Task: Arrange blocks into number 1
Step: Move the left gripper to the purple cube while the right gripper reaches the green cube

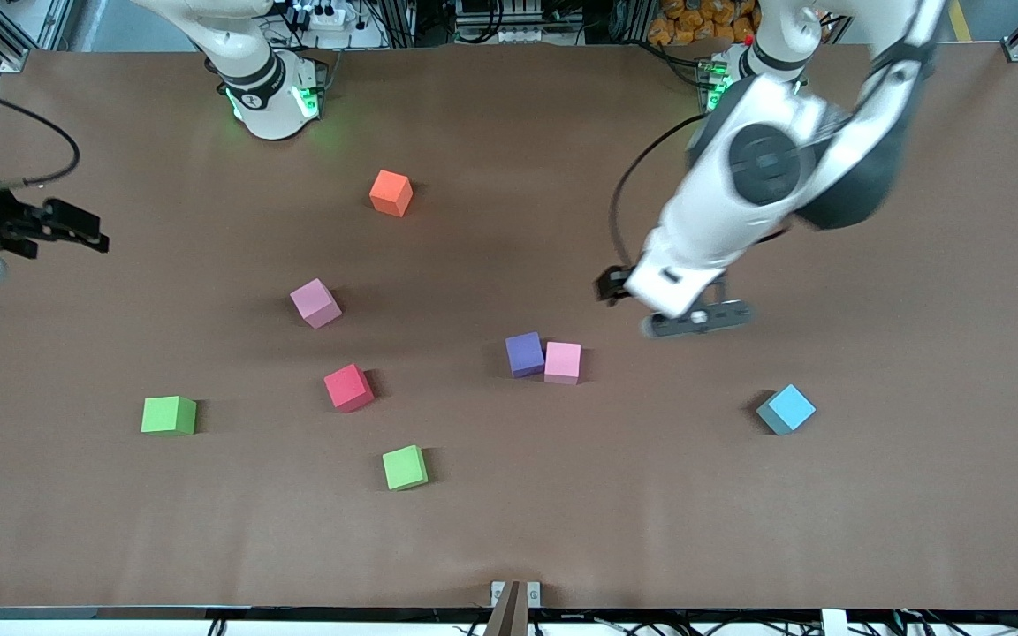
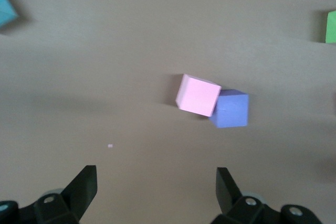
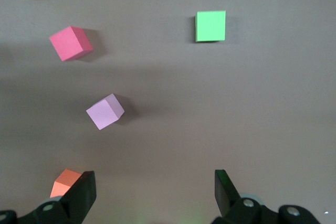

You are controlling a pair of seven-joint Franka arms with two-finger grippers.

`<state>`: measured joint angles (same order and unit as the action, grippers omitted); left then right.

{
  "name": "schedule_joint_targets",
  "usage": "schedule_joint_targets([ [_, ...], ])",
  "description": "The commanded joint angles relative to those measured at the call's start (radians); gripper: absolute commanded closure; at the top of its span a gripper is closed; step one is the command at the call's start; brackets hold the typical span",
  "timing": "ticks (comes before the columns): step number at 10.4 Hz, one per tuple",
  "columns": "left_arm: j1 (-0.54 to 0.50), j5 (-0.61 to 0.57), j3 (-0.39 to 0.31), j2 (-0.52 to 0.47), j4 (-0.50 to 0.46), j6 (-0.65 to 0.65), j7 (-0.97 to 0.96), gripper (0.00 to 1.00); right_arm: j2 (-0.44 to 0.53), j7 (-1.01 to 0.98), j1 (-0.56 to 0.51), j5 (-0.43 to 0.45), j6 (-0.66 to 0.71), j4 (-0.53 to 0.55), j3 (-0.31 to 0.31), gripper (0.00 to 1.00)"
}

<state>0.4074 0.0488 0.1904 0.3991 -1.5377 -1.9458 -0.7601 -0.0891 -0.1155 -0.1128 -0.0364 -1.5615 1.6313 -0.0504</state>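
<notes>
Hovering wide open and empty over bare table beside the touching purple block (image 1: 524, 353) and pink block (image 1: 563, 361), the left gripper (image 1: 696, 319) is moving quickly, while the right gripper (image 1: 76, 227), equally open and empty, is moving at its table end.

No text, label, brand, number or sign can be read anywhere in these views. The cubes have plain, unmarked faces, and the brown desk (image 1: 509, 530) carries no printing. The robot arms show no legible markings.
</notes>
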Motion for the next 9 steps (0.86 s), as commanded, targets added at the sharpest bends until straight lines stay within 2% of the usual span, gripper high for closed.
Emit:
schedule_joint_targets([
  [1, 0.166, 0.022, -0.121, 0.192, 0.158, -0.05, -0.086, 0.0, -0.144, -0.026, -0.014, -0.019, -0.055, -0.034, -0.003, 0.0],
  [3, 0.255, 0.028, -0.195, 0.292, 0.179, -0.158, -0.091, 0.0, -0.228, -0.042, 0.022, -0.02, -0.138, -0.031, -0.011, 0.0],
  [4, 0.28, 0.035, -0.204, 0.328, 0.179, -0.207, -0.09, 0.0, -0.263, -0.041, 0.063, -0.02, -0.15, -0.03, -0.011, 0.0],
  [6, 0.342, 0.12, -0.267, 0.383, 0.18, -0.286, -0.109, 0.0, -0.311, -0.062, 0.113, -0.019, -0.182, -0.03, -0.009, 0.0],
  [8, 0.369, 0.132, -0.292, 0.402, 0.179, -0.292, -0.108, 0.0, -0.389, -0.111, 0.089, -0.005, -0.283, -0.037, -0.003, 0.0],
  [9, 0.369, 0.132, -0.29, 0.405, 0.179, -0.292, -0.11, 0.0, -0.421, -0.113, 0.04, -0.002, -0.329, -0.05, -0.003, 0.0],
])
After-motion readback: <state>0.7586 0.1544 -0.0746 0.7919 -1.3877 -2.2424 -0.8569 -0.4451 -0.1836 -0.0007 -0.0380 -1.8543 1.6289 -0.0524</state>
